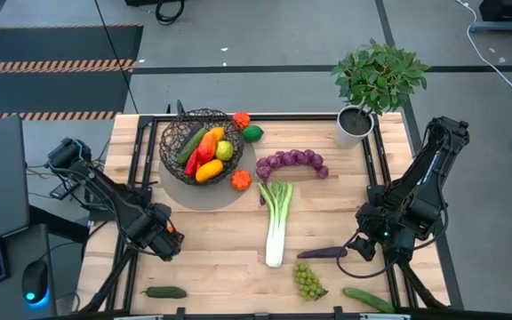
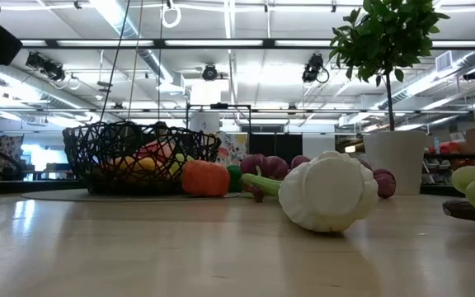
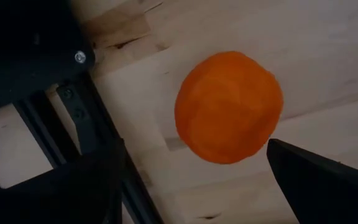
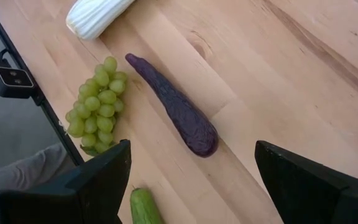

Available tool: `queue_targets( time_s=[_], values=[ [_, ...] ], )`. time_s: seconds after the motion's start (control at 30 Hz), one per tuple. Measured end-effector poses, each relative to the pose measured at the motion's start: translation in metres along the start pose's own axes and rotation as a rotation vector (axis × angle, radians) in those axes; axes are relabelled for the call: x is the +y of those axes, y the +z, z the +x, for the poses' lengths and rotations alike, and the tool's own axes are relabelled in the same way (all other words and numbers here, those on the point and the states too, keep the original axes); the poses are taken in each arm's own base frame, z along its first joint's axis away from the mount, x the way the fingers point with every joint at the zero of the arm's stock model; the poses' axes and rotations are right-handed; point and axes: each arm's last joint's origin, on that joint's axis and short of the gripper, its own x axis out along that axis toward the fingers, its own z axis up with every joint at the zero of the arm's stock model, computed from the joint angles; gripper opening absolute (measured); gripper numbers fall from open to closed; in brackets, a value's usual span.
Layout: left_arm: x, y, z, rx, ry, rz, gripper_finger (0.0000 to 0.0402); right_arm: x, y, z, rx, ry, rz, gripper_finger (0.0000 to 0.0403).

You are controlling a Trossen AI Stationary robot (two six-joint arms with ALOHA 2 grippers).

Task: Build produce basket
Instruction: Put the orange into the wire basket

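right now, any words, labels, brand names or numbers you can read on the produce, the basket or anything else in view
None can be read.
Round dark wire-mesh basket: no label or tag.
White plant pot: plain, no print.
Long white-green leek, dark purple aubergine, green grape bunch: no stickers.
Room behind the table in the low view: any signs there are too small to read.

The dark wire basket (image 1: 197, 142) stands upright, holding peppers and a lemon. Leek (image 1: 277, 222), purple grapes (image 1: 293, 163), aubergine (image 1: 324, 252), green grapes (image 1: 308, 281) and cucumbers lie loose on the worktop (image 1: 212, 258).
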Motion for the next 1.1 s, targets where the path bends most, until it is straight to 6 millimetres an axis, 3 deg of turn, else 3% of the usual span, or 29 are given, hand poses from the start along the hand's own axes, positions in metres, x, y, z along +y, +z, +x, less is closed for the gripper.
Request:
queue_targets(
  time_s=[1.1],
  values=[
    [0.002,0.031,-0.001,-0.136,0.071,-0.081,0.0400,0.000,0.001,0.000,-0.013,0.000,-0.005,0.0345]
  ],
)
